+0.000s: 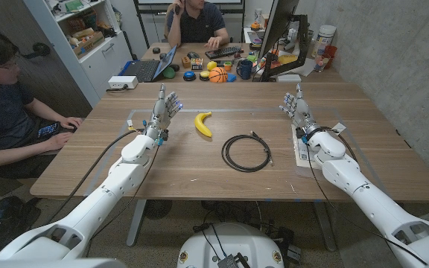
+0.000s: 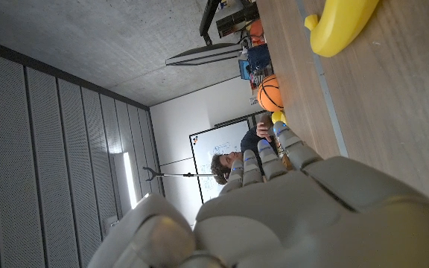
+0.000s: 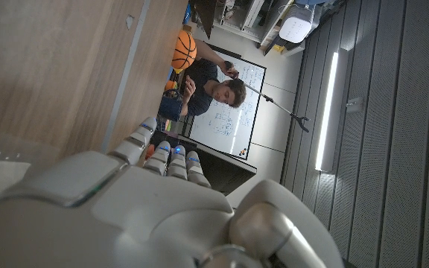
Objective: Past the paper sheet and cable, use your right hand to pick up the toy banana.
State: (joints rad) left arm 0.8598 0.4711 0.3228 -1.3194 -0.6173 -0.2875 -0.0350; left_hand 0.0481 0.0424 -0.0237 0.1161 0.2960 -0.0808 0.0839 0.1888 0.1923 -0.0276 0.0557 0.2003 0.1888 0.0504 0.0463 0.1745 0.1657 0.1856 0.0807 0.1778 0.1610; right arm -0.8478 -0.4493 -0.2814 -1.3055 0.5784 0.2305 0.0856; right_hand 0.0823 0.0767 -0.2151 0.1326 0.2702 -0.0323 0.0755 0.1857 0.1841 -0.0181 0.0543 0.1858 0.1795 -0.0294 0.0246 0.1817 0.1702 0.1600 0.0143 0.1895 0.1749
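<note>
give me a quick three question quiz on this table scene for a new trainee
1. True or false: the right hand already holds the toy banana.
2. What lies nearest the banana? A) coiled black cable B) paper sheet C) basketball
3. Fill in: both hands are held ____, fingers apart, holding nothing.

Key: 1 false, it stands apart from the banana, near the paper sheet. 2 A. 3 open; the left hand is beside the banana without touching it.

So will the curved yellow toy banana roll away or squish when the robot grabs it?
The curved yellow toy banana lies flat on its side on the wooden table, so it probably spins or slides rather than rolls. Its smooth, shiny skin looks like hard plastic: likely light, maybe slippery, unlikely to squish.
</note>
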